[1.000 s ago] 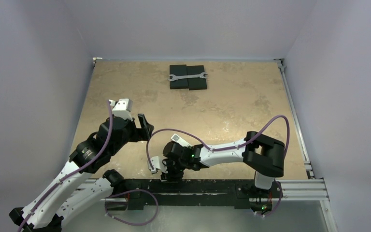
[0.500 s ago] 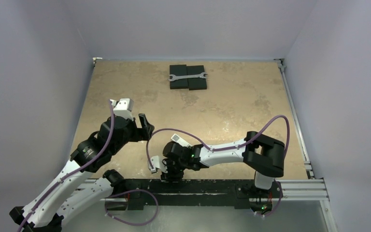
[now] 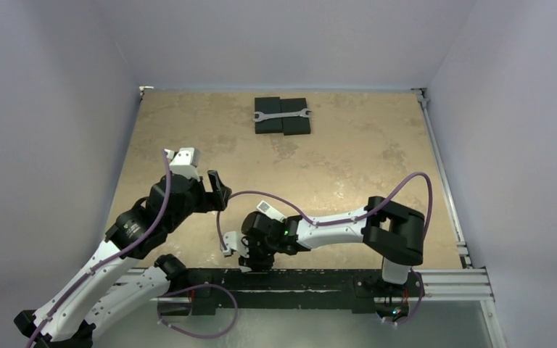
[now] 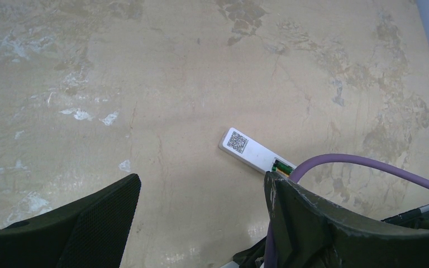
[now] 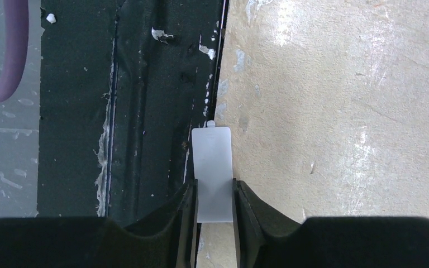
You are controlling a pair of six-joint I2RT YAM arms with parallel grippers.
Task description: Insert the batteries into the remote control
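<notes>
The remote control (image 4: pixel 249 149) lies back-up on the table, a QR label at its far end; in the top view it (image 3: pixel 265 208) pokes out from under the right arm. The batteries (image 4: pixel 281 167), one green and one gold, sit in its open compartment, partly hidden by my left finger. My left gripper (image 4: pixel 201 190) hangs open above bare table left of the remote, also seen in the top view (image 3: pixel 217 190). My right gripper (image 5: pixel 214 187) is shut on a small flat white cover (image 5: pixel 213 162) at the table's near edge (image 3: pixel 250 259).
A black rail (image 5: pixel 145 100) runs along the near table edge under the cover. A purple cable (image 4: pixel 368 164) arcs over the remote's near end. Two black blocks (image 3: pixel 282 125) with a wrench (image 3: pixel 281 114) on them sit at the back.
The right gripper's jaws have narrowed onto the white cover and its arm has shifted slightly left. The left arm has hardly moved.
</notes>
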